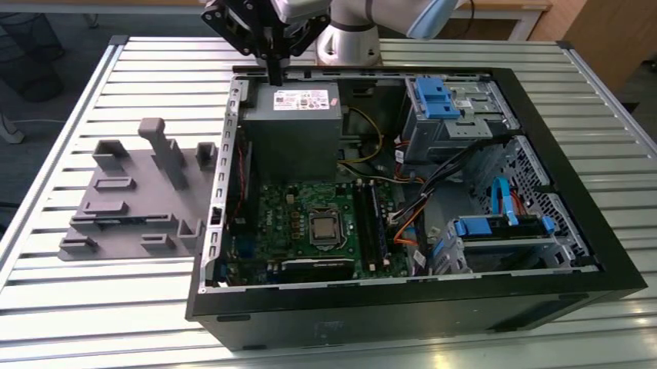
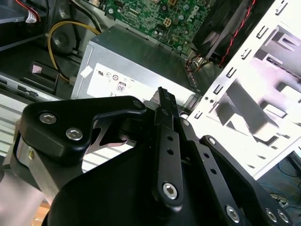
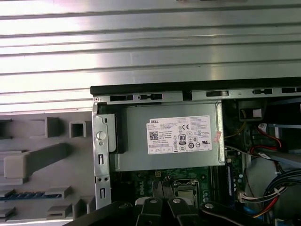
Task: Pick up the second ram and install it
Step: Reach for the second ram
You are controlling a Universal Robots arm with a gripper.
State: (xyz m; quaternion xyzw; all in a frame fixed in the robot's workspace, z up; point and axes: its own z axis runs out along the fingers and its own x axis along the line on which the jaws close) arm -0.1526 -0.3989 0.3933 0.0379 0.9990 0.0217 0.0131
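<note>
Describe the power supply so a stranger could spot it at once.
Find the open black computer case on the slatted metal table. Inside, between the green motherboard and the wall nearest the robot's base, sits the power supply: a plain grey metal box, alone in carrying a large white label.

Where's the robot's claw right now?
In the exterior view, the gripper hangs above the grey power supply, at the far edge of the case.

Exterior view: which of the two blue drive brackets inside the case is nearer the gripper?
The far blue bracket, by the grey power supply where the gripper hangs; the other blue bracket sits much nearer the camera.
</note>
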